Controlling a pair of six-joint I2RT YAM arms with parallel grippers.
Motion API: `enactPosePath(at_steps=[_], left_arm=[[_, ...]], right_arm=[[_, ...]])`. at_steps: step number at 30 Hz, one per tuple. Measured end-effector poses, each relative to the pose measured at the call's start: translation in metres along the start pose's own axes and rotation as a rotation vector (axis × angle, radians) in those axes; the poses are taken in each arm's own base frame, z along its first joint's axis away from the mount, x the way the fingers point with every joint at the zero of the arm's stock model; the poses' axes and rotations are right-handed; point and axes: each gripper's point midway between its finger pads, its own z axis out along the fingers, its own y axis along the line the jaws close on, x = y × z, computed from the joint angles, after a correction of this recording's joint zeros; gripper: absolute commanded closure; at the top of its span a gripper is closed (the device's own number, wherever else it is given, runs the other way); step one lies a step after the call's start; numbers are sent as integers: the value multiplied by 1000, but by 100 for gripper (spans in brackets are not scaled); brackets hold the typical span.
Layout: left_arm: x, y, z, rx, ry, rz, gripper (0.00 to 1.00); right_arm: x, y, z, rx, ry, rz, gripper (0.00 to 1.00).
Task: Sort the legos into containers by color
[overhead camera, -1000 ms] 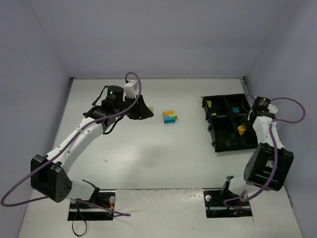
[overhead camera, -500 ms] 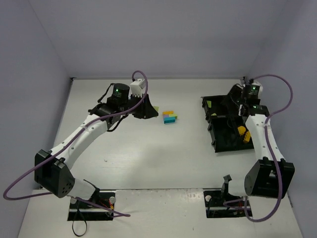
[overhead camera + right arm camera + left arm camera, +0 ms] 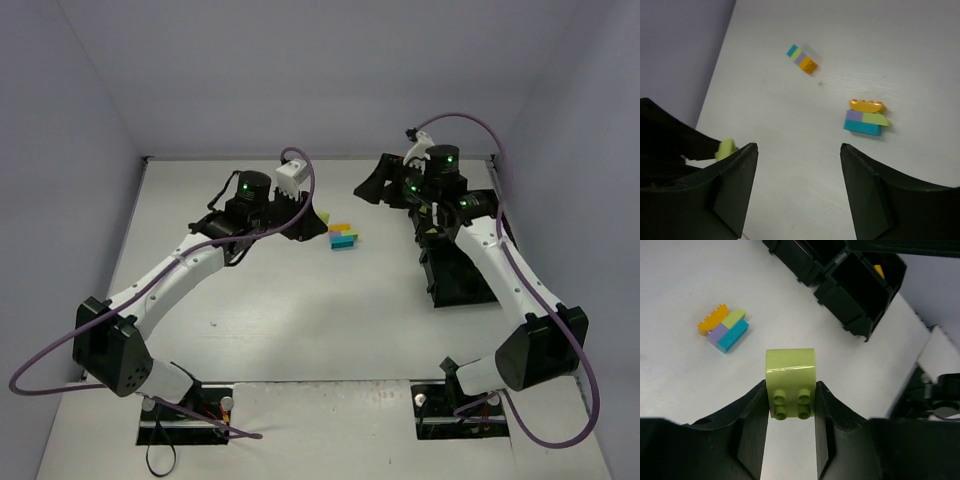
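Observation:
My left gripper [image 3: 312,222] is shut on a lime green brick [image 3: 790,370], held above the table; the brick also shows in the top view [image 3: 322,216]. A cluster of orange, lavender, lime and cyan legos [image 3: 343,236] lies just right of it, and shows in the left wrist view [image 3: 724,329] and the right wrist view [image 3: 865,117]. My right gripper [image 3: 368,186] is open and empty above the table, behind and right of the cluster, with fingers spread wide [image 3: 797,147]. The black compartment tray [image 3: 460,272] stands at the right.
A second small multicoloured cluster [image 3: 801,57] lies farther off in the right wrist view, blurred. An orange brick [image 3: 879,271] sits in a tray compartment [image 3: 850,277]. The right arm reaches across the tray's back part. Walls close in the table at left, back and right.
The right arm has swung from over the tray leftward to the back centre, gripper open. The left gripper has moved right with the lime brick, close to the cluster.

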Motion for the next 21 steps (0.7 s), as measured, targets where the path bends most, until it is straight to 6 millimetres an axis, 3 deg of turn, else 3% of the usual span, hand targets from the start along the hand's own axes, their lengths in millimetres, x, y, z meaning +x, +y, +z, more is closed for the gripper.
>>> enactPosePath(at_steps=[5,9,15,21], left_arm=[[6,4,-6,-30,-32,229,98],[0,12,-9,-59,-71,383,97],[-4,21,-5,-79,-97,542,97],[-10,19,-4,-76,-116,633,97]], right_arm=[[13,48,11,-142,76,5,36],[22,72,14,-215,121,8,36],[39,93,18,-279,181,3,37],[55,100,26,-294,227,-5,38]])
